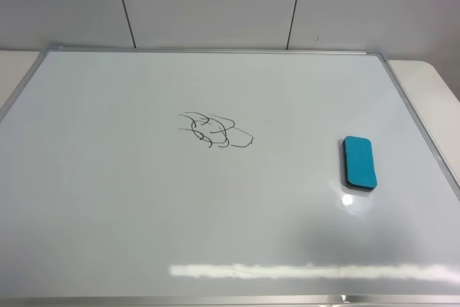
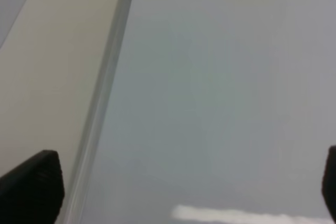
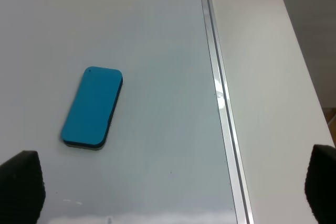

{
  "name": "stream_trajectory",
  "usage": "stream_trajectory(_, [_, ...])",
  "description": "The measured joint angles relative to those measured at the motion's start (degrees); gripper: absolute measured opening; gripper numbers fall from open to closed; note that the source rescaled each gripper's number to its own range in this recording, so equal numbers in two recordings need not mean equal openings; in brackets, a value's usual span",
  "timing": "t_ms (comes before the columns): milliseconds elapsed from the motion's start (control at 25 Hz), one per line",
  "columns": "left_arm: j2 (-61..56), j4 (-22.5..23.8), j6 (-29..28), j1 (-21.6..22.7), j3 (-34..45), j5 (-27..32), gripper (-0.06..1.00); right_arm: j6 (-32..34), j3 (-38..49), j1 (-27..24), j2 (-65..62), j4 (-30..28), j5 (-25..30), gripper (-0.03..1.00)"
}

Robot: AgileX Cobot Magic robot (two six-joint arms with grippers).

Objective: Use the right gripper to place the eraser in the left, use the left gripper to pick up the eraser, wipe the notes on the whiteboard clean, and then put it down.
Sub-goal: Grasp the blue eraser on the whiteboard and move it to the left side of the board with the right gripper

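Observation:
A blue eraser [image 1: 359,163] with a dark underside lies flat on the right part of the whiteboard [image 1: 129,199]. It also shows in the right wrist view [image 3: 93,107]. Black scribbled notes [image 1: 213,129] sit near the board's middle. Neither arm shows in the exterior high view. My right gripper [image 3: 173,190] is open and empty, with only its dark fingertips [image 3: 21,184] at the frame corners, apart from the eraser. My left gripper [image 2: 184,187] is open and empty over the board's left edge, with its fingertips [image 2: 34,187] at the corners.
The board's metal frame [image 3: 220,98] runs beside the eraser on its right, with white table [image 3: 273,87] beyond it. The left frame rail [image 2: 102,98] and table [image 2: 47,61] show in the left wrist view. A tiled wall [image 1: 215,5] stands behind.

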Motion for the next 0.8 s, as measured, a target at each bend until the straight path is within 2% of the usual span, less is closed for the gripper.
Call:
stream_trajectory(680, [0.0,0.0,0.0,0.0,0.0,0.0,1.0,-1.2,-0.2,0.0,0.0,0.0,-0.2,1.0])
stream_trajectory(760, [0.0,0.0,0.0,0.0,0.0,0.0,1.0,-1.7,-1.0,0.0,1.3,0.9,-0.2,1.0])
stream_trajectory(800, [0.0,0.0,0.0,0.0,0.0,0.0,1.0,-2.0,-1.2,0.0,4.2,3.7,-0.2,1.0])
